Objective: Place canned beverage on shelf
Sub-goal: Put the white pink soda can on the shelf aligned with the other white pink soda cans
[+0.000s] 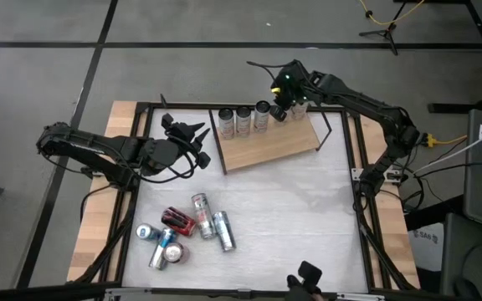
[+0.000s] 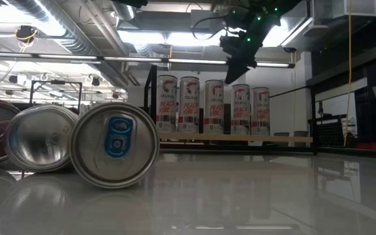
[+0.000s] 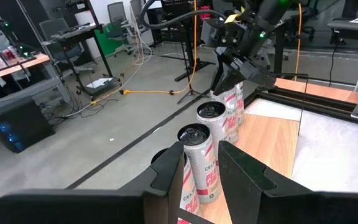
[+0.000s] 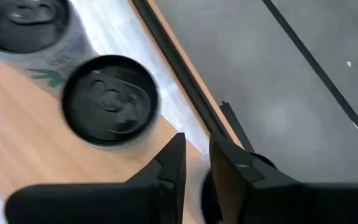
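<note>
Just below the right gripper [image 1: 279,107] stands the row of five upright cans [image 2: 211,106] on the shelf [image 1: 270,142], along its back edge. Its fingers [image 4: 229,165] are nearly closed with nothing between them, hovering over the row's middle. Left gripper [image 1: 192,134] sits just off the shelf's left end, fingers [image 3: 244,168] nearly shut and empty, pointing at the row. More cans [image 1: 187,230] lie loose on the bench [image 1: 291,217], well apart from both.

cans on shelf [image 2: 215,108]: "CELSIUS" near the top, red "PEACH VIBE" lower down, low view | nearest upright can [image 3: 199,163]: "CEL…", partly hidden, left wrist view | lying cans [image 2: 114,145]: no text legible
</note>
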You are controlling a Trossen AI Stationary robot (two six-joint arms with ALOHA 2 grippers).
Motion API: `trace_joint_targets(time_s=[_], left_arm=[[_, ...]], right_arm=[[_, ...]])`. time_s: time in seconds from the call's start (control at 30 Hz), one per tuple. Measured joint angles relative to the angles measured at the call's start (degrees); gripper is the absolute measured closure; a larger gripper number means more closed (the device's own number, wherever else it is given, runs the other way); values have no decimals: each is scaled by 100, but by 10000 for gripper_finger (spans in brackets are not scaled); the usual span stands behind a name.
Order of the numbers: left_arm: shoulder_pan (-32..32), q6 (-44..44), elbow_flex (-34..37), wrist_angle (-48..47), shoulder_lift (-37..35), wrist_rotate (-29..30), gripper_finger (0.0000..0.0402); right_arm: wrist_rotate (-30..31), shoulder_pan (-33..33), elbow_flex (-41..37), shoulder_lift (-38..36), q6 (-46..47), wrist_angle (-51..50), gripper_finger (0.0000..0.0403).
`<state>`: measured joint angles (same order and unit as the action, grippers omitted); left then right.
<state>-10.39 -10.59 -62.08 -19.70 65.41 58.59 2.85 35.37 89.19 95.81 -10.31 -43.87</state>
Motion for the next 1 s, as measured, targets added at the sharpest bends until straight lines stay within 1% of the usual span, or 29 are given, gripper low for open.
trace_joint_targets(time_s=[0.2,0.53,0.73,1.0], left_arm=[[0,-2,0,2,0,0,310],[-2,-2,0,2,0,0,310],[0,-13,0,2,0,2,310],[-2,-131,0,0,0,0,310]], right_arm=[[300,79,0,0,5,-185,337],[448,77,2,0,2,-420,337],[715,77,2,0,5,-473,337],[721,68,2,0,3,-471,337]])
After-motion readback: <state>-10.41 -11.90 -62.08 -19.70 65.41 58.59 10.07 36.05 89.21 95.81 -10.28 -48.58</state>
